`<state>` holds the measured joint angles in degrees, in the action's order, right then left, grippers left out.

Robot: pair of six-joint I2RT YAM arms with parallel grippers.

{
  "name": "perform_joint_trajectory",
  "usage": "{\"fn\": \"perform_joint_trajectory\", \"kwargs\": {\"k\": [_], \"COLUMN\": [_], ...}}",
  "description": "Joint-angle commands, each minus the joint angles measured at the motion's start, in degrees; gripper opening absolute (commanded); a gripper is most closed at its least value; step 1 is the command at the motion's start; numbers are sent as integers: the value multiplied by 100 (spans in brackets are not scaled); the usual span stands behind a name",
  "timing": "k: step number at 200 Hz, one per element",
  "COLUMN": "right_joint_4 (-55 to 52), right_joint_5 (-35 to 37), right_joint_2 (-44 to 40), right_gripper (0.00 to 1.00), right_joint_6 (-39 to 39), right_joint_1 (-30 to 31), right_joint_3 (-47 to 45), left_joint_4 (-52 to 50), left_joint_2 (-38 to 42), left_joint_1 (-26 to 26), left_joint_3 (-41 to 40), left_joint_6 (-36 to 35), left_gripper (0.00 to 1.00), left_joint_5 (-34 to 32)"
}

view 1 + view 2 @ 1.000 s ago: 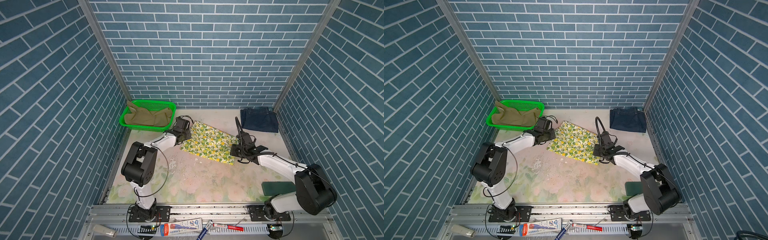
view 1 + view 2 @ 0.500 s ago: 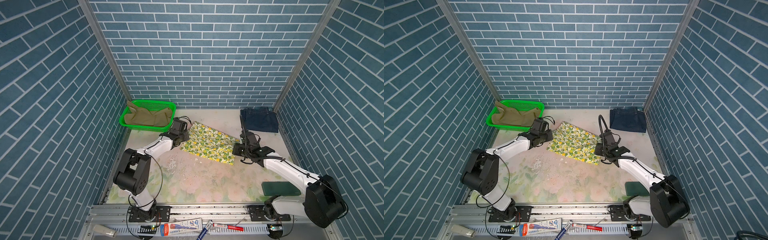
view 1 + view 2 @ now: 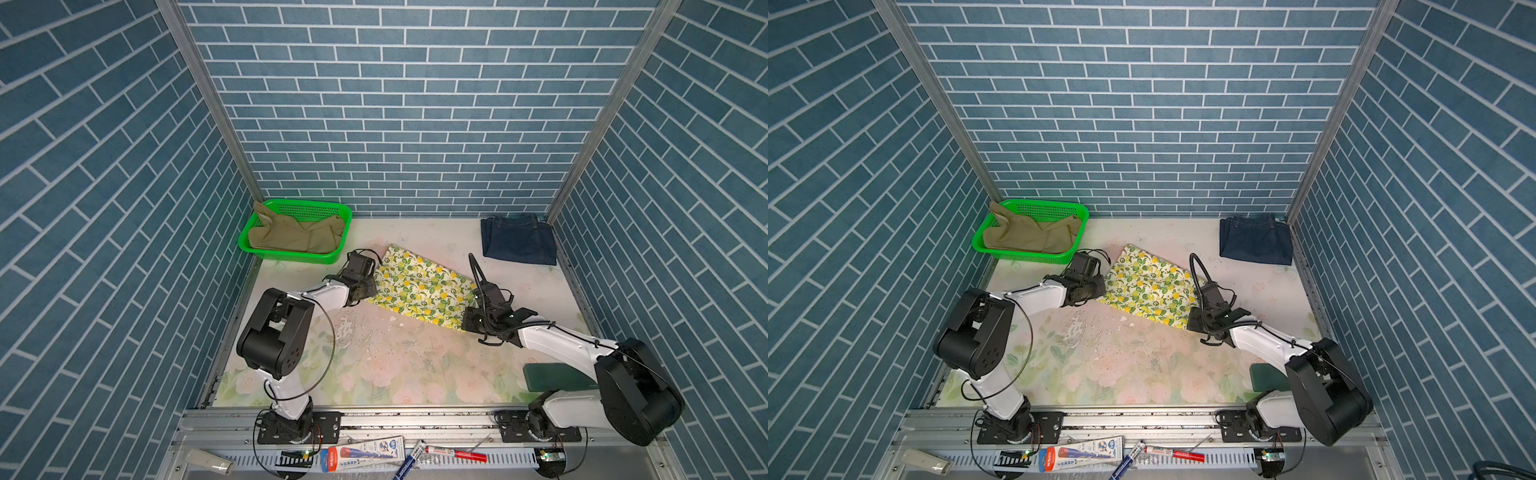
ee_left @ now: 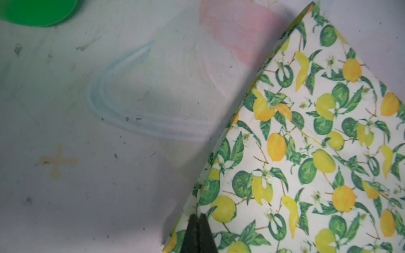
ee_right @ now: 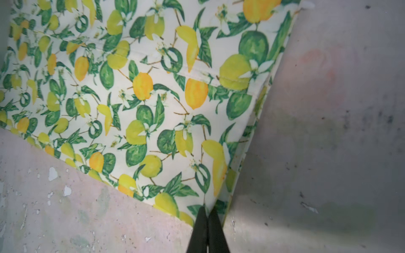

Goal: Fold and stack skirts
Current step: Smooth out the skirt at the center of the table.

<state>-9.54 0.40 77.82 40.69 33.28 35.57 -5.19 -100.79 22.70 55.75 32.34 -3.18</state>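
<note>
The lemon-print skirt [image 3: 419, 286] [image 3: 1150, 286] lies flat in the middle of the table, folded into a slanted band. My left gripper [image 3: 368, 293] [image 4: 198, 216] is shut on its left near corner. My right gripper [image 3: 467, 322] [image 5: 208, 210] is shut on its right near corner. In both wrist views the black fingers pinch the cloth edge [image 4: 306, 153] [image 5: 142, 98], lifted slightly off the table. The dark blue denim skirt [image 3: 517, 241] [image 3: 1256, 239] lies folded at the back right. The khaki skirt [image 3: 291, 235] [image 3: 1030, 232] sits crumpled in the green basket [image 3: 291, 258].
The basket stands at the back left, close behind my left wrist. A dark green flat object [image 3: 557, 376] lies by the right arm's base. Markers [image 3: 453, 453] and a tube [image 3: 365, 451] lie on the front rail. Brick walls close in three sides.
Both arms shifted their elbows out and toward the front a little. Both grippers stayed shut and moved to the lemon-print skirt's near corners, and the skirt has hardly moved.
</note>
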Motion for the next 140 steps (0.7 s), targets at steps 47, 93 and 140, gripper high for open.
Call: {"fn": "perform_joint_trajectory", "kwargs": {"k": [47,93,140], "right_joint_4": [-143,-543,-567], "right_joint_5": [215,390,441], "right_joint_2": [-44,-398,-404], "right_gripper": [0,0,0], "right_joint_6": [215,119,200], "right_joint_1": [134,140,309], "right_joint_3": [-28,238,233], "left_joint_4": [124,-76,-105], "left_joint_2": [73,523,681], "left_joint_1": [-143,-148,-158], "left_joint_3": [-116,-99,-202], "left_joint_6": [-21,-93,-105], "left_gripper": [0,0,0], "left_joint_5": [-77,-203,-242]}}
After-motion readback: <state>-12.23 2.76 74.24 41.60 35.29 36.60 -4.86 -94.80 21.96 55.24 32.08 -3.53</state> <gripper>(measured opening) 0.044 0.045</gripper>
